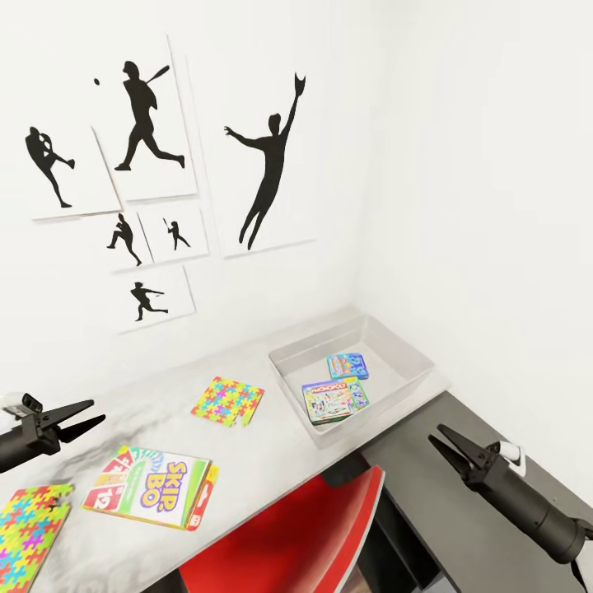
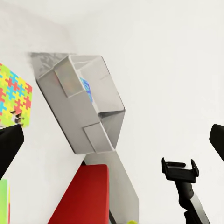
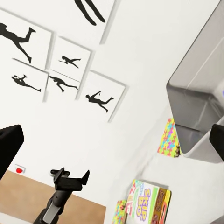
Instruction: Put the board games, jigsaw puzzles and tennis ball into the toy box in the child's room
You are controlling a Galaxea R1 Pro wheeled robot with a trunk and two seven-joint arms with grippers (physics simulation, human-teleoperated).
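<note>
Tabletop (image 1: 272,461): toy box (image 1: 403,350) at far end, holding 2 board games, Monopoly (image 1: 333,400) and a smaller blue one (image 1: 347,365). Skip-Bo box (image 1: 152,486) and 2 jigsaw puzzles (image 1: 228,400) (image 1: 29,523) lie outside. Left pincer (image 1: 86,416) and right pincer (image 1: 439,441) open, empty, hovering.

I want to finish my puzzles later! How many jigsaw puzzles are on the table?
2. One jigsaw puzzle lies in the middle of the table, between the Skip-Bo box and the toy box. The other jigsaw puzzle is at the near left edge, partly cut off.
</note>
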